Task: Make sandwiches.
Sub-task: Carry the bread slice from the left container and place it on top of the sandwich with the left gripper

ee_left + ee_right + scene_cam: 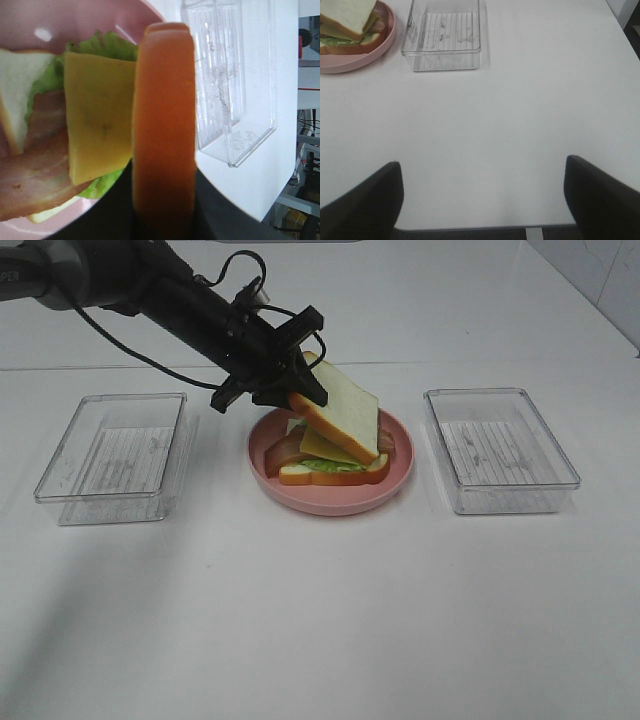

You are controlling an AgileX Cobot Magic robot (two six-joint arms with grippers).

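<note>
While the top bread slice [345, 408] is clamped tilted by the left pincer [298, 390] | cheese [97, 115], bacon [37, 170], lettuce [107, 45] and bottom slice [300, 475] are seen on the pink plate [330, 498] | right pincer [482, 197] is held spread wide above the counter [520, 125] | clear trays [115, 455] [500, 448] are set beside the plate.

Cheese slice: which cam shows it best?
Left wrist: the cheese slice is large and clear, lying over bacon and lettuce. Exterior high shows only a yellow edge under the tilted top bread slice. Right wrist barely shows it.
</note>
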